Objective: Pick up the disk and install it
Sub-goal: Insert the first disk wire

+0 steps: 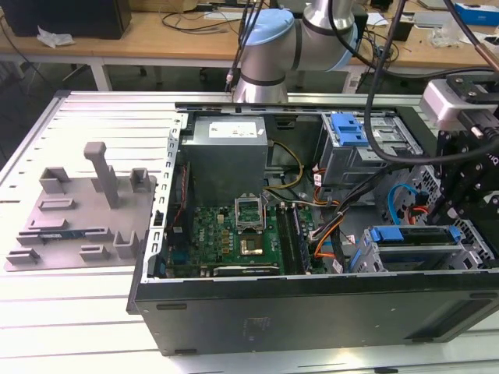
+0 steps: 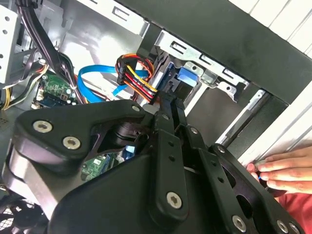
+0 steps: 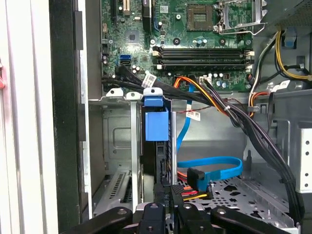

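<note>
The disk, edged by its bright blue carrier frame, lies in the drive cage at the exterior view's lower right corner of the open computer case. In the first wrist view the disk stands edge-on between the cage's metal rails, blue end toward the motherboard. My gripper hangs over the cage's right end. In both wrist views its black fingers run close together, and the gripper ends at the disk's near edge. The gripper looks shut, with no gap showing at its tip.
A person's hand is over the white table outside the case. Blue data cables and bundled power wires cross just past the cage. Another blue-tabbed bay sits farther back. A grey fixture plate lies at the exterior view's left.
</note>
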Robot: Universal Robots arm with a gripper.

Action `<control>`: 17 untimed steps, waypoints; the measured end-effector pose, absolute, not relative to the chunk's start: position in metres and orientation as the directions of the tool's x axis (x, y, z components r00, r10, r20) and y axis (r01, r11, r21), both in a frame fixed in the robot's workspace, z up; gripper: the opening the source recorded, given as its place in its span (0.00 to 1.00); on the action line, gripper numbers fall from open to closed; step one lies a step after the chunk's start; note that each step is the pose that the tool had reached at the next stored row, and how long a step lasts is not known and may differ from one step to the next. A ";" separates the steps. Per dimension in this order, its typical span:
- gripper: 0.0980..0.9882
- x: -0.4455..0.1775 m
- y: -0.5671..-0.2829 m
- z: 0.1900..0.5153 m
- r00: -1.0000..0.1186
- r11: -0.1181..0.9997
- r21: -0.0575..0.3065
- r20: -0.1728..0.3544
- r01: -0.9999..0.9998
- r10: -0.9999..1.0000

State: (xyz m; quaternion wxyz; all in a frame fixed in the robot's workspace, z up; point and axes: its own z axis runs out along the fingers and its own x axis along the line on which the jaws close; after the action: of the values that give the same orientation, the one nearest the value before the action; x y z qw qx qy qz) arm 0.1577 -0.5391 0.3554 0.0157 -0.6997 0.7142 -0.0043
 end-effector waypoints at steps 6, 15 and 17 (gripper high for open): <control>0.07 0.158 -0.539 0.355 0.017 -0.017 -0.031 -0.017 -0.999 -1.000; 0.07 0.158 -0.539 0.355 0.016 -0.016 -0.032 -0.017 -0.999 -1.000; 0.07 0.158 -0.539 0.355 0.016 -0.015 -0.032 -0.017 -0.999 -1.000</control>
State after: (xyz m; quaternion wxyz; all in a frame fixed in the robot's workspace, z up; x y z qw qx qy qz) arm 0.1585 -0.5394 0.3553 0.0172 -0.7124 0.7015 -0.0051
